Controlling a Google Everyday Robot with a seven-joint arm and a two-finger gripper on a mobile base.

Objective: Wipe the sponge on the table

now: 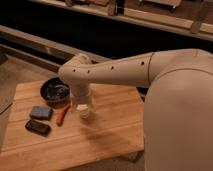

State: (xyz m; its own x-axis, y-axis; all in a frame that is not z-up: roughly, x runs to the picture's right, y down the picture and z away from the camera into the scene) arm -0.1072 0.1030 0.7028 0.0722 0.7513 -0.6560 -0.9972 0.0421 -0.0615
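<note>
- Five loose items on my bench (112,127), most grouped on its left part.
- Sponge (41,112): blue-grey block, lying flat close to the left edge. It sits apart from the gripper, with nothing resting on it.
- Black block (38,127): flatter piece, just nearer than the sponge.
- Orange stick (63,115): lies slanted, just right of the sponge, between it and the gripper.
- Dark bowl (54,91): round, at the far left, beyond the sponge. I cannot make out its contents.
- Arm (117,72): pale, reaches in from the right and bends downward beside the bowl.
- Gripper (83,109): points down over the bench, just right of the orange stick. I cannot tell whether it is open or closed, nor whether it touches the wood.
</note>
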